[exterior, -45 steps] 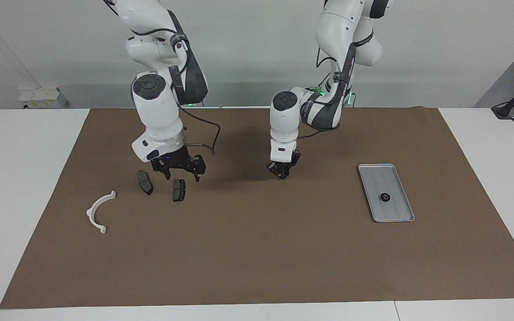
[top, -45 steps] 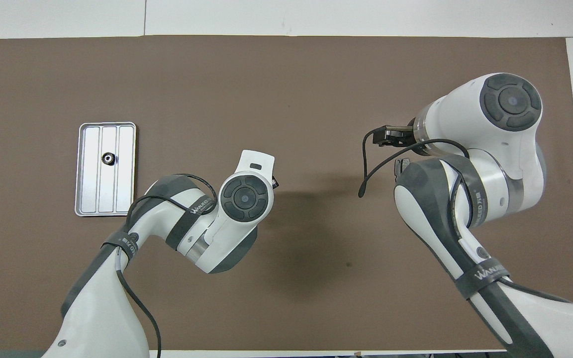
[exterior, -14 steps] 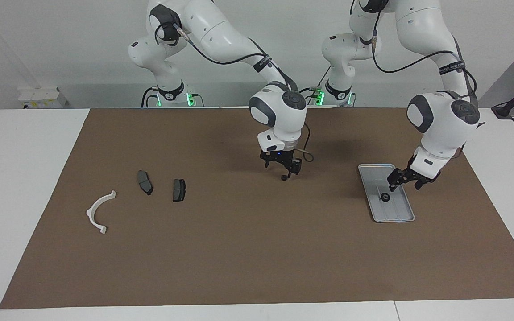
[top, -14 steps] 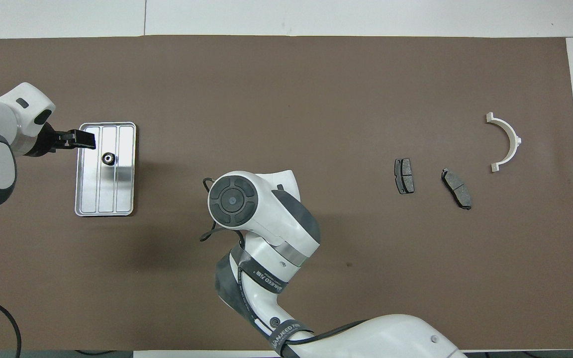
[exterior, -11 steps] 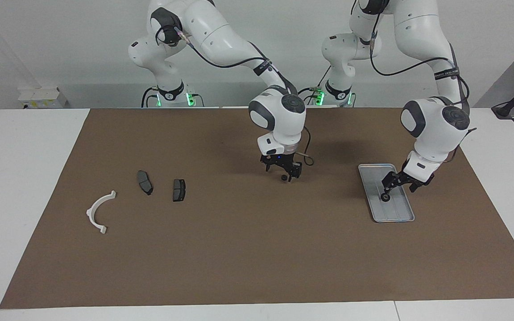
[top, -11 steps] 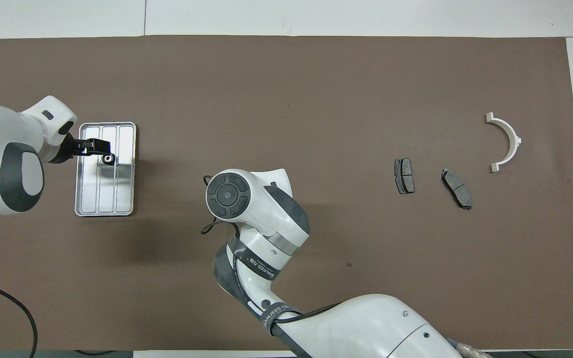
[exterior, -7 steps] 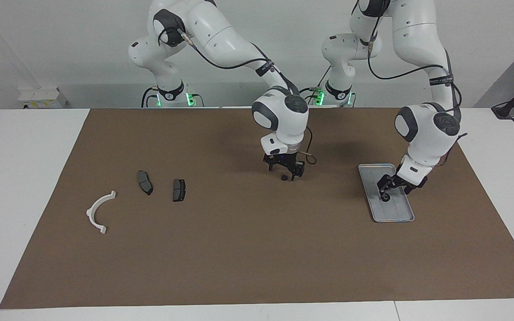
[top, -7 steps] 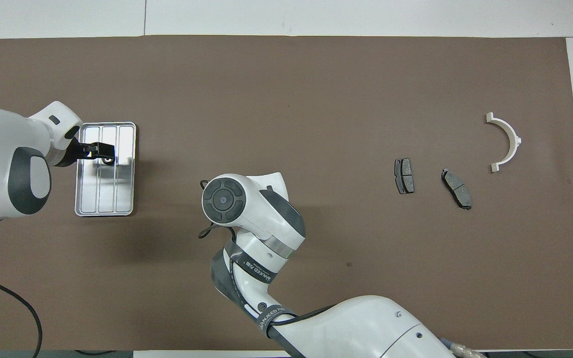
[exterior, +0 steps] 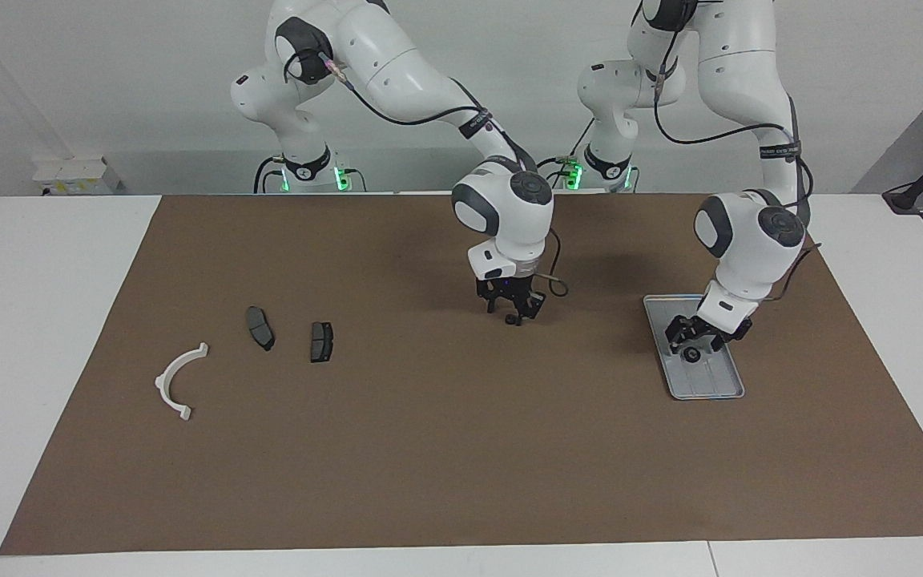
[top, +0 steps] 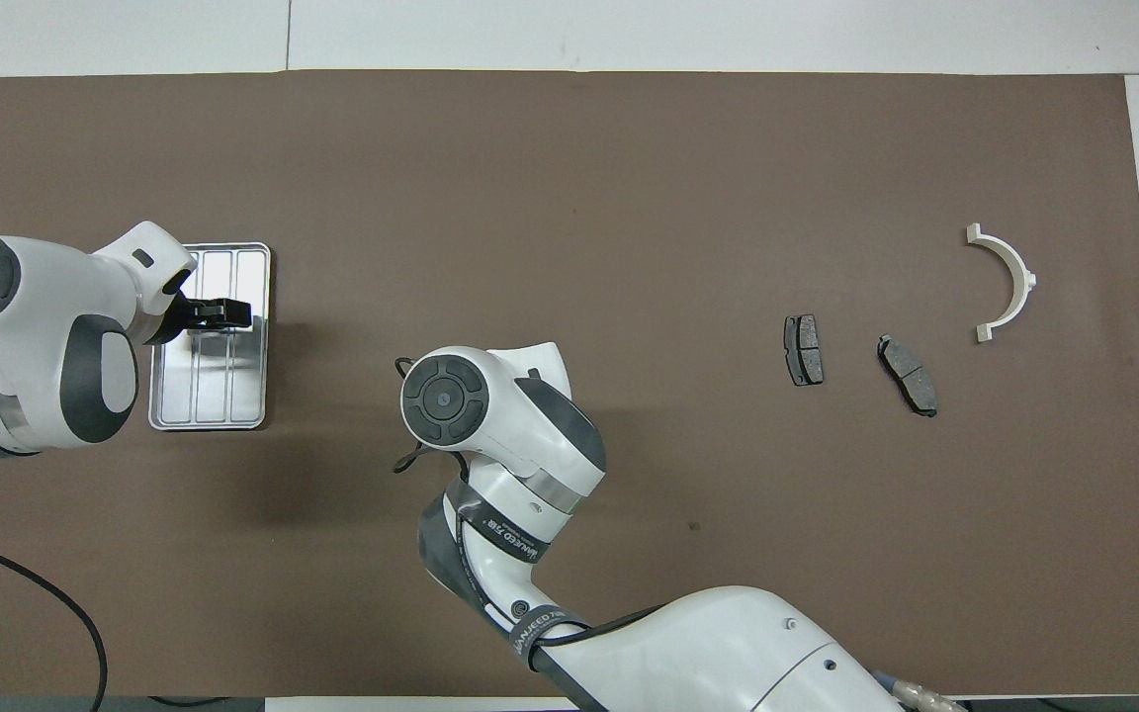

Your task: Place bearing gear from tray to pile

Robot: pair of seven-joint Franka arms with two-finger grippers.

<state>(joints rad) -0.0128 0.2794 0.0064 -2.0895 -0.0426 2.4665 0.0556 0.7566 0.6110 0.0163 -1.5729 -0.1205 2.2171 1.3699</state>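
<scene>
The silver tray [exterior: 716, 383] lies toward the left arm's end of the mat, and it also shows in the overhead view [top: 229, 394]. The small black bearing gear [exterior: 691, 355] sits on its floor. My left gripper [exterior: 699, 338] is low over the tray, open, with its fingers right at the gear; in the overhead view this gripper [top: 225, 314] covers the gear. The pile is toward the right arm's end: a white half-ring bracket [exterior: 177, 381] and two dark brake pads [exterior: 260, 327] [exterior: 321, 341]. My right gripper [exterior: 513, 311] is open, low over mid-mat.
A small dark part [exterior: 512, 320] is at the right gripper's tips on the brown mat [exterior: 461, 449]; I cannot tell whether it is touched. In the overhead view the right arm's wrist [top: 443, 396] hides that gripper. White tabletop borders the mat.
My left gripper has moved from mid-mat across to the gear in the tray. My right gripper has moved from near the pile to mid-mat and sunk low.
</scene>
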